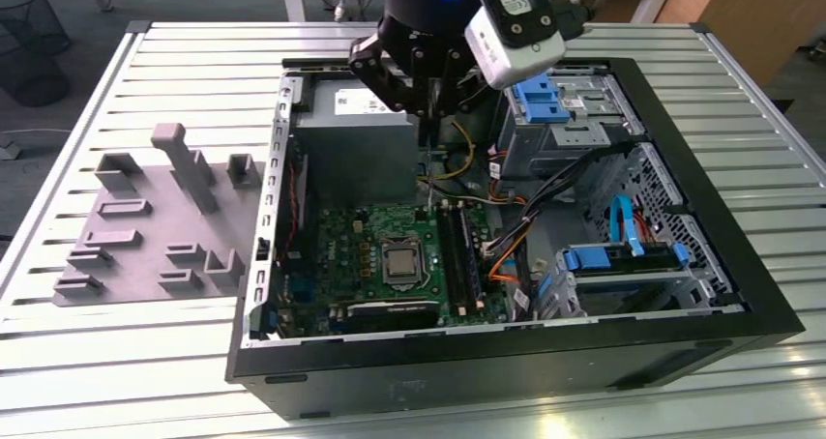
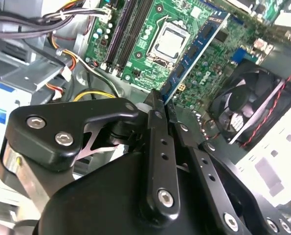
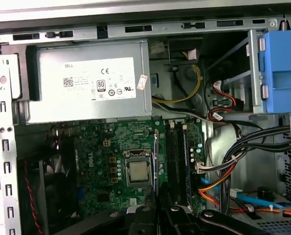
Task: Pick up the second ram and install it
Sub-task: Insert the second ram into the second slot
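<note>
Fig.: My gripper (image 2: pixel 161 105) is pinching the second ram (image 2: pixel 196 51) edge-on betw. closed fingers (image 2: pixel 155 122), hovering above the motherboard (image 2: pixel 150 29) mem. slots (image 2: pixel 125 29).

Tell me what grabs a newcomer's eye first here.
The open computer case on the slatted table, its green motherboard exposed. Above it hangs the black pincer, shut on the thin ram stick, seen edge-on in the second wrist view. To the exterior view's left lies a grey fixture plate.
</note>
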`<state>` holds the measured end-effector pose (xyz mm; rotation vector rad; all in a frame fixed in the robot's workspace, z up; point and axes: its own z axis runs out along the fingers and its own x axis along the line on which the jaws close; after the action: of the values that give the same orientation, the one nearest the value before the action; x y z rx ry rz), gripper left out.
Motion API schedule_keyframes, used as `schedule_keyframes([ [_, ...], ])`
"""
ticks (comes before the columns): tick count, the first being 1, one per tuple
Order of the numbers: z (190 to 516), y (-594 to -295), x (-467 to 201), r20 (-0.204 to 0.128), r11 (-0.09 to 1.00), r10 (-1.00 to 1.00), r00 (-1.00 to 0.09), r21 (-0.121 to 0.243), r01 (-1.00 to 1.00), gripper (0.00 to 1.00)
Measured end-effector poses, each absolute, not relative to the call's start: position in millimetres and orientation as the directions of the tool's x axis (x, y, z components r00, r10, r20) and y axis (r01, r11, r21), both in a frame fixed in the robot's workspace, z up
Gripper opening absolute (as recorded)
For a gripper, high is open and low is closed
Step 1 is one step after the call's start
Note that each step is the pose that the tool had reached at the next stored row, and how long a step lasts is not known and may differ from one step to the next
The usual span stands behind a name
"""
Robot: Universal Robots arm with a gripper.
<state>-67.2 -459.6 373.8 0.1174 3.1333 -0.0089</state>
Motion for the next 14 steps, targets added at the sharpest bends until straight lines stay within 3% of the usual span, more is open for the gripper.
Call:
schedule_keyframes([
  [14,357,-460,-56,-0.006,0.999,0.054,-0.999,-0.006,0.054,0.14],
])
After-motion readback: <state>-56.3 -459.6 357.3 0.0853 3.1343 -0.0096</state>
